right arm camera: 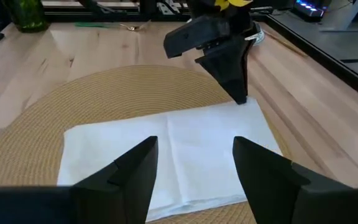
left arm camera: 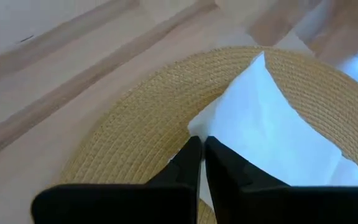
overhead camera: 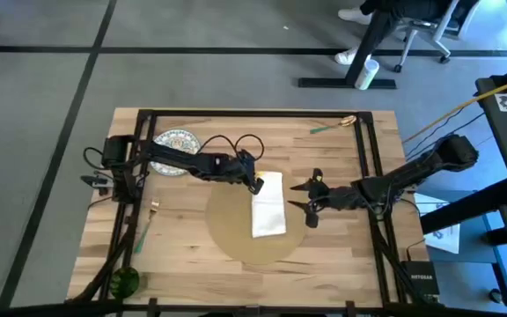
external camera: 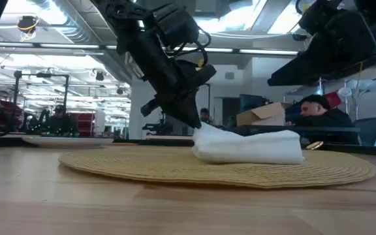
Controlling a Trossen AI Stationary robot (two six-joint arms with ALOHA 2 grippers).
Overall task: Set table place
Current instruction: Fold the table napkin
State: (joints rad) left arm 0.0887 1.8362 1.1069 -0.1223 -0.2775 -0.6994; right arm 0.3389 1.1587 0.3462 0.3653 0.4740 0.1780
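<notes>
The round tan placemat lies flat in the middle of the table. A folded white napkin rests on it, right of centre. My left gripper is shut at the napkin's far left corner; in the low view it slants down onto that corner. My right gripper stands open just right of the napkin, its fingers pointing toward the napkin and touching nothing. My left gripper pinches the napkin's far left corner between its two fingers, slanting down from the table's left and far side. That corner stands a little higher than the rest of the napkin, which lies on the placemat.
A small patterned plate sits at the far left. A fork lies left of the placemat, a green glass stands at the near left corner, and a green-handled utensil lies at the far right. People sit beyond the table.
</notes>
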